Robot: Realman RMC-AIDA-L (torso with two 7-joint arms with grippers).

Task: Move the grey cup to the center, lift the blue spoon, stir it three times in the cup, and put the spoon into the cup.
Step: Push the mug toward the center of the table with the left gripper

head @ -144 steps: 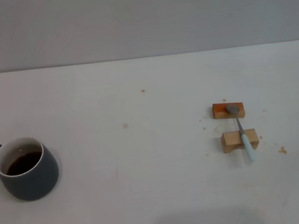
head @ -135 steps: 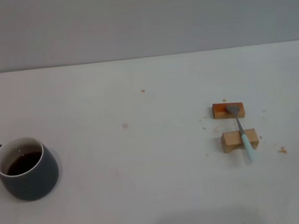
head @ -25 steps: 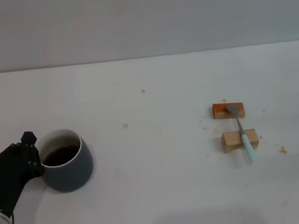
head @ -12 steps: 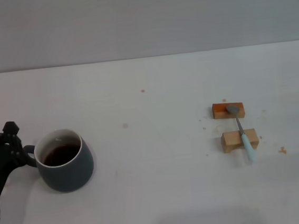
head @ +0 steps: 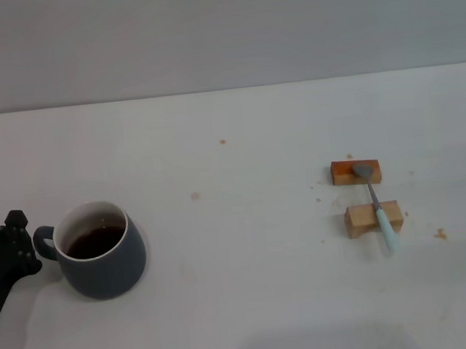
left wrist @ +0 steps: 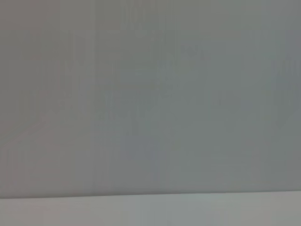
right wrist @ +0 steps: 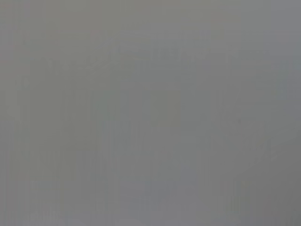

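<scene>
Scanning left to right, head view first.

Left gripper [head: 13, 245]: black, at the table's left edge, just beside the cup's handle on its left side. Contact with the handle can't be judged. Finger spread: cannot tell, the fingers blend into one dark mass.

Cup [head: 100, 252]: upright on the table, left of centre. Dark grey outside, white rim and inner wall. Dark brown liquid inside. Small loop handle points left toward the gripper.

Table [head: 246, 305]: white, with a few small brownish specks near the middle and around the blocks.

Blocks: two small wooden ones on the right half, well apart from the cup. Far block [head: 344, 174] is more orange, near block [head: 361, 221] is paler tan. A small gap lies between them.

Spoon [head: 376, 206]: lying across both blocks. Grey bowl rests on the far block. Thin metal neck spans the gap. Pale blue handle crosses the near block and overhangs it on the near side, tip down toward the table.

Right gripper: not seen in the head view.

Left wrist view: blank grey surface with a lighter band along one edge, no objects.

Right wrist view: uniform grey, nothing distinguishable.
</scene>
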